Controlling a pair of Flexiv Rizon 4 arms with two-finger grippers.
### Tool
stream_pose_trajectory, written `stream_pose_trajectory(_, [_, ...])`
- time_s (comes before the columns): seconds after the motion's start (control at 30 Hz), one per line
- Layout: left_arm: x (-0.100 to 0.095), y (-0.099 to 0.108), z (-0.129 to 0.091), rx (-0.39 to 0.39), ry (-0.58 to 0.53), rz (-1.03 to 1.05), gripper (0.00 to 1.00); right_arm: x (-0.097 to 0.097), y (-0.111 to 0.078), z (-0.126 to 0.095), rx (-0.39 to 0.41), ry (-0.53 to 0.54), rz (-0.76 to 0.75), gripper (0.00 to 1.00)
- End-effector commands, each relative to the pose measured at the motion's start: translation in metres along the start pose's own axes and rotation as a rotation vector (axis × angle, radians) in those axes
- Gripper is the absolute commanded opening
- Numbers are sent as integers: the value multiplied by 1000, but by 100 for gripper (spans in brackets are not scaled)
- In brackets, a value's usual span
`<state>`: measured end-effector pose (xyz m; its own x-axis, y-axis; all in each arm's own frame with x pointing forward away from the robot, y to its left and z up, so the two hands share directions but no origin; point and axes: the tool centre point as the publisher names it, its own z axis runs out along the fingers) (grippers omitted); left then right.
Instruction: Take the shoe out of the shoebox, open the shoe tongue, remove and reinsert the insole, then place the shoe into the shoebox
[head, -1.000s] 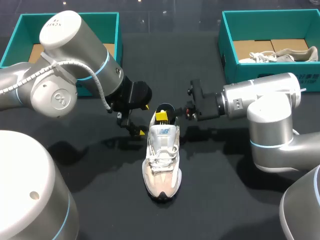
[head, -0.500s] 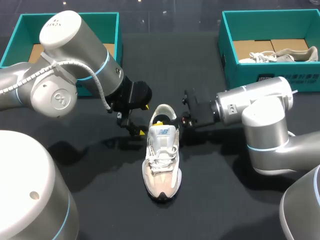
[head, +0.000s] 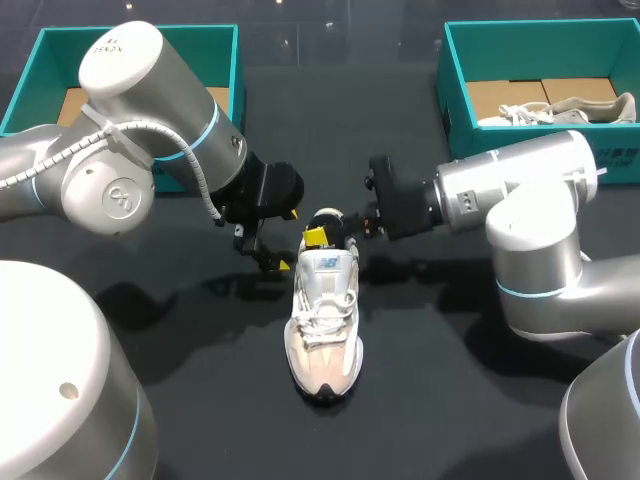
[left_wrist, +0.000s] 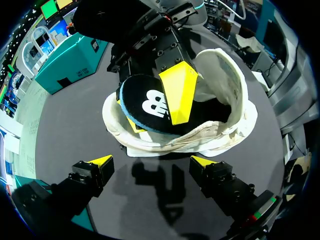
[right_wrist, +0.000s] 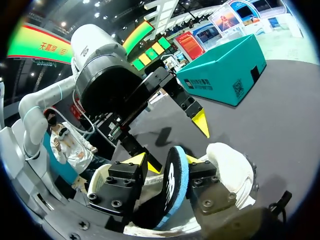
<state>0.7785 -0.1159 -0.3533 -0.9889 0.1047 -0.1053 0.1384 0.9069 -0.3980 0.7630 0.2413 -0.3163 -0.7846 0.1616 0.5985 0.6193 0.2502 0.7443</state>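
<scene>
A white and beige shoe (head: 322, 315) lies mid-table, toe toward me. Its black insole (left_wrist: 145, 106), blue-edged, sticks up out of the heel opening. My right gripper (head: 318, 236) is at the heel with its fingers either side of the insole (right_wrist: 175, 182). The right gripper (right_wrist: 167, 161) looks open, one finger a little off the insole. One of its yellow fingers (left_wrist: 178, 95) lies over the insole's top face. My left gripper (left_wrist: 152, 162) is open just left of the heel (left_wrist: 220, 85), holding nothing. In the head view the left gripper (head: 268, 255) is left of the shoe.
A teal shoebox (head: 455, 95) at the back right holds a second pale shoe (head: 575, 108). Another teal box (head: 235, 60) stands at the back left, partly behind my left arm. Bare black table lies in front of the shoe's toe.
My right gripper dipped at the heel, turned and came back, and its fingers have spread apart around the insole. The left arm and the shoe have stayed put.
</scene>
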Motion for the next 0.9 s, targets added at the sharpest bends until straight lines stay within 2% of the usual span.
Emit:
stream_pose_trajectory(0.03, [1,0,0,-3,-2,0,100,6,3,-8,2,-28,-5,36])
stream_pose_trajectory(0.13, [1,0,0,-3,-2,0,100,4,5,-11,-6,-39,-12,30])
stream_pose_trajectory(0.17, [1,0,0,-3,-2,0,100,3,6,-12,-11,-40,-12,22])
stream_pose_trajectory(0.2, [1,0,0,-3,-2,0,100,0,6,-12,-13,-41,-8,0])
stream_pose_trajectory(0.33, [1,0,0,-3,-2,0,100,-7,1,-6,4,-28,18,0])
stream_pose_trajectory(0.63, [1,0,0,-3,-2,0,100,-10,-26,16,56,6,109,0])
stream_pose_trajectory(0.8, [1,0,0,-3,-2,0,100,-4,-24,13,44,-1,93,0])
stream_pose_trajectory(0.87, [1,0,0,-3,-2,0,100,-1,-19,10,46,-14,69,18])
stream_pose_trajectory(0.9, [1,0,0,-3,-2,0,100,1,-15,8,49,-23,53,35])
